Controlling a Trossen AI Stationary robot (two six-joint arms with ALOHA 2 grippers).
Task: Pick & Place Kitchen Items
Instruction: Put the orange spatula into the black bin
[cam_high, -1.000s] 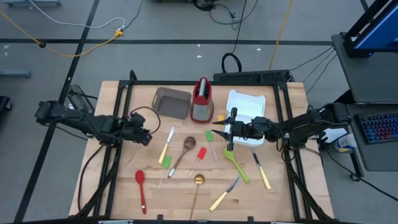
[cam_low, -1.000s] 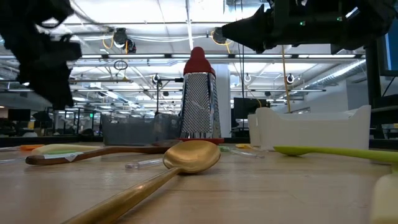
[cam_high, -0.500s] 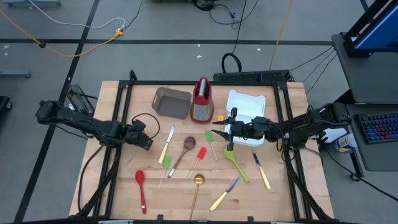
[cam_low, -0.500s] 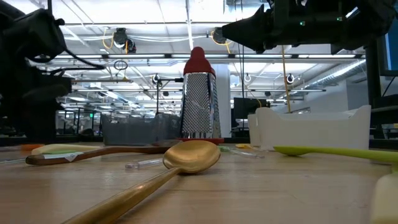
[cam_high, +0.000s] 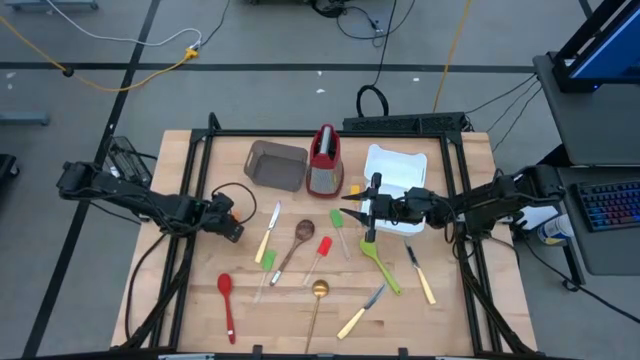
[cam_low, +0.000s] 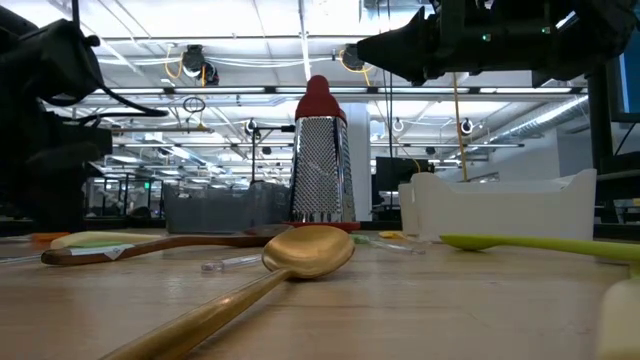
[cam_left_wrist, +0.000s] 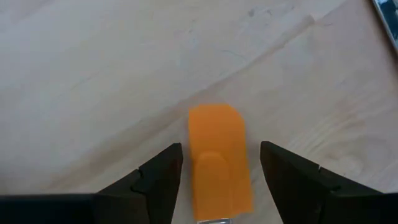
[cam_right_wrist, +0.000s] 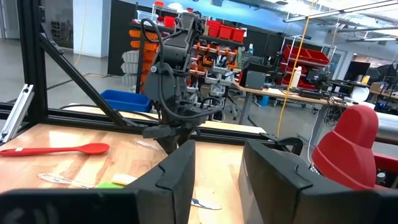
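An orange spatula head (cam_left_wrist: 216, 168) lies flat on the wooden table (cam_high: 180, 300). My left gripper (cam_left_wrist: 220, 147) points down over it, open, one finger on each side and a gap to both. In the high view this gripper (cam_high: 232, 228) is at the table's left, and it hides part of the spatula. My right gripper (cam_high: 372, 210) hangs level and open, with nothing between its fingers (cam_right_wrist: 180, 168), beside the white tray (cam_high: 395, 170). More kitchen items lie between the arms: a red spoon (cam_high: 227, 300), a gold spoon (cam_high: 317, 305), a wooden spoon (cam_high: 295, 245), a green spoon (cam_high: 380, 262) and yellow-handled knives (cam_high: 422, 275).
A brown bin (cam_high: 277, 165) and an upright red-and-steel grater (cam_high: 324, 160) stand at the back middle, left of the white tray. A black frame (cam_high: 200, 170) runs along the table's sides. Bare wood shows at the near left corner.
My left gripper has sunk toward the table and tipped more steeply downward, shifting slightly toward the table's near edge. Most of this happened in the first half second. Its fingers have stayed open.
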